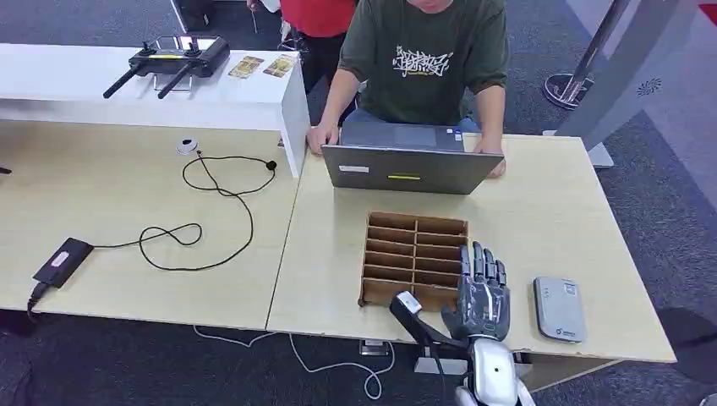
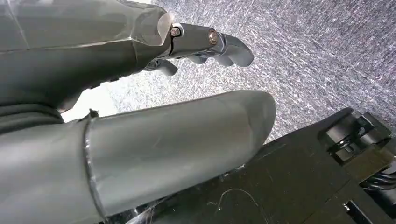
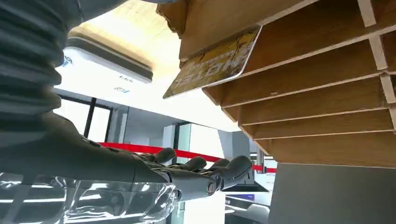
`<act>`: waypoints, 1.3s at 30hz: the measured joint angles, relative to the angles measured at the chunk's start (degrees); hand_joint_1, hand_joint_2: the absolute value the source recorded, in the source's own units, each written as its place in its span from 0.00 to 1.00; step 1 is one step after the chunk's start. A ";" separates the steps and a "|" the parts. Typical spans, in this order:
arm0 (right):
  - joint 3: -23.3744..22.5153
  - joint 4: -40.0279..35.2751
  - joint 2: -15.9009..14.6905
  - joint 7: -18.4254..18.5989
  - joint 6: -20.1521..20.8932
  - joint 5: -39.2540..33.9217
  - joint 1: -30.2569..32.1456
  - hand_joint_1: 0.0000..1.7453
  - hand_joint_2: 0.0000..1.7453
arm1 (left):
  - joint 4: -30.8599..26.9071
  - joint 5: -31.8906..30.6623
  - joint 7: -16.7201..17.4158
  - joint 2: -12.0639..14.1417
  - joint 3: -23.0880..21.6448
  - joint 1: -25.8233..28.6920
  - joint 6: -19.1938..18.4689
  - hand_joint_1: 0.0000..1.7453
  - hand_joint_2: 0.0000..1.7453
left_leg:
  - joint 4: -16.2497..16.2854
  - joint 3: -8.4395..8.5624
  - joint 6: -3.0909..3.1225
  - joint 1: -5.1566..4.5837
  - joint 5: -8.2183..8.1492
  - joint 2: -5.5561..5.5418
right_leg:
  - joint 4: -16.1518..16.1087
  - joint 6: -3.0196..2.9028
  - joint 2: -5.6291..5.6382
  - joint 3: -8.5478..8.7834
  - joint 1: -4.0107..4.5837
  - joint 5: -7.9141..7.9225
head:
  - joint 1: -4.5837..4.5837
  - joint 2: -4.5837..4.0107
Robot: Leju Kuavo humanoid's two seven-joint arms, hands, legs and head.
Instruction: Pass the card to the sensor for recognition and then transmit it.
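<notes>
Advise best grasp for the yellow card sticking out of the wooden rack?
Probably pinch the yellow card by its protruding free end, approaching from the rack's near right corner where the right robot hand hovers. The rest sits between wooden dividers, so only that tilted end is exposed.

I've got my right arm coming up from the bottom edge of the head view, silver forearm rising to the wrist, and the right hand (image 1: 483, 296) is flat and palm-down — fingers stretched forward, close together, nothing in them. In the right wrist view the same hand (image 3: 196, 172) reaches out with its dark fingers (image 3: 233, 165) extended side by side, barely curled, the ribbed grey cover behind them. My left hand (image 2: 187, 93) shows in the left wrist view — thick grey thumb (image 2: 187, 144) lying straight across the frame, darker fingers (image 2: 229, 46) beyond it bent slightly at the tips, apart from the thumb, gripping nothing.
</notes>
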 joint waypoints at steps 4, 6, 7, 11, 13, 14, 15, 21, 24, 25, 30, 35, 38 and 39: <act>0.00 -0.79 -0.11 0.07 0.72 0.00 0.54 0.00 1.00 | 0.00 0.11 0.00 0.00 0.00 0.00 0.00 0.00 0.00 | 0.00 0.00 0.00 0.00 0.00 0.00 | 0.00 0.00 0.00 0.00 0.00 0.00 | 0.00 0.00; 0.00 -1.20 -0.13 0.26 0.87 0.00 0.92 0.00 1.00 | 0.00 0.11 0.00 0.00 0.00 0.01 0.00 0.00 0.00 | 0.00 0.00 0.00 0.00 0.00 0.00 | 0.00 0.00 0.00 0.00 0.00 0.00 | 0.00 0.00; 0.00 -1.36 -0.13 0.37 0.92 0.00 1.09 0.00 1.00 | 0.00 0.11 0.00 0.00 0.00 0.01 0.00 0.00 0.00 | 0.00 0.00 0.00 0.00 0.00 0.00 | 0.00 0.00 0.00 0.00 0.00 0.00 | 0.00 0.00; 0.02 -1.79 -0.13 0.41 1.05 0.00 1.71 0.00 1.00 | 0.00 0.11 0.00 0.00 0.00 0.01 -0.02 0.00 0.00 | 0.00 0.00 0.00 0.00 0.00 0.00 | 0.00 0.00 0.00 0.00 0.00 0.00 | -0.02 0.00; 0.00 -1.81 -0.13 0.04 1.05 0.00 1.89 0.00 1.00 | 0.00 0.04 0.02 0.00 0.00 0.01 -0.07 0.00 0.00 | 0.00 0.00 0.00 0.00 0.00 0.00 | 0.00 0.00 0.00 0.00 0.00 0.00 | 0.00 0.00; 0.02 -1.81 -0.13 -0.13 1.07 0.00 1.98 0.00 1.00 | 0.00 -0.02 0.02 0.02 0.00 0.00 -0.13 0.00 0.00 | 0.00 0.00 0.00 0.00 0.00 0.00 | 0.00 0.00 0.00 0.00 0.00 0.00 | -0.02 0.00; 0.00 -1.81 -0.13 -0.22 1.14 0.00 2.09 0.00 1.00 | 0.00 -0.11 0.02 0.02 0.00 0.00 -0.15 0.00 0.00 | 0.00 0.00 0.00 0.00 0.00 0.00 | 0.00 0.00 0.00 0.00 0.00 0.00 | 0.00 0.00; 0.00 -1.81 -0.13 -0.57 1.59 0.00 2.52 0.00 1.00 | 0.00 -0.33 0.15 0.02 -0.04 -0.01 -0.59 0.00 0.00 | 0.00 0.00 0.00 0.00 0.00 0.00 | 0.00 0.00 0.00 0.00 0.00 0.00 | 0.00 0.00; 0.02 -1.79 -0.13 -0.74 1.51 0.00 2.53 0.00 1.00 | 0.00 -0.63 0.17 0.02 -0.22 -0.04 -0.92 0.00 0.00 | 0.00 0.00 0.00 0.00 0.00 0.00 | 0.00 0.00 0.00 0.00 0.00 0.00 | 0.00 0.00; 0.04 -1.73 -0.13 -1.00 1.49 0.00 2.52 0.00 1.00 | 0.00 -0.68 0.17 0.02 -0.30 -0.04 -1.05 0.00 0.00 | 0.00 0.00 0.00 0.00 0.00 0.00 | 0.00 0.00 0.00 0.00 0.00 0.00 | 0.00 0.00; 0.13 -1.01 -0.11 -2.14 1.44 0.00 2.49 0.00 1.00 | 0.00 -0.70 0.24 0.02 -0.92 -0.08 -1.22 0.00 0.00 | 0.00 0.00 -0.02 0.00 0.02 0.00 | 0.00 -0.01 0.00 0.00 0.00 0.00 | 0.00 0.00; 0.11 -0.24 -0.02 -1.86 1.16 0.00 2.36 0.00 1.00 | 0.00 -0.66 0.37 0.02 -1.07 -0.09 -1.22 0.00 0.00 | 0.00 0.00 -0.03 0.00 0.02 0.00 | 0.01 -0.01 0.00 0.00 0.00 0.01 | 0.00 0.00; 0.11 -0.06 -0.02 -1.38 1.18 0.00 2.33 0.00 1.00 | 0.00 -0.66 0.48 0.02 -1.09 -0.09 -1.22 0.00 0.00 | 0.00 0.00 -0.03 0.00 0.02 0.00 | 0.01 -0.01 0.00 0.00 0.00 0.01 | 0.00 0.00; 0.11 -0.06 -0.02 -1.29 1.18 0.00 2.32 0.00 1.00 | 0.00 -0.66 0.55 0.02 -1.11 -0.09 -1.22 0.00 0.00 | 0.00 0.00 -0.03 0.00 0.02 0.00 | 0.01 -0.01 0.00 0.00 0.00 0.01 | 0.00 0.00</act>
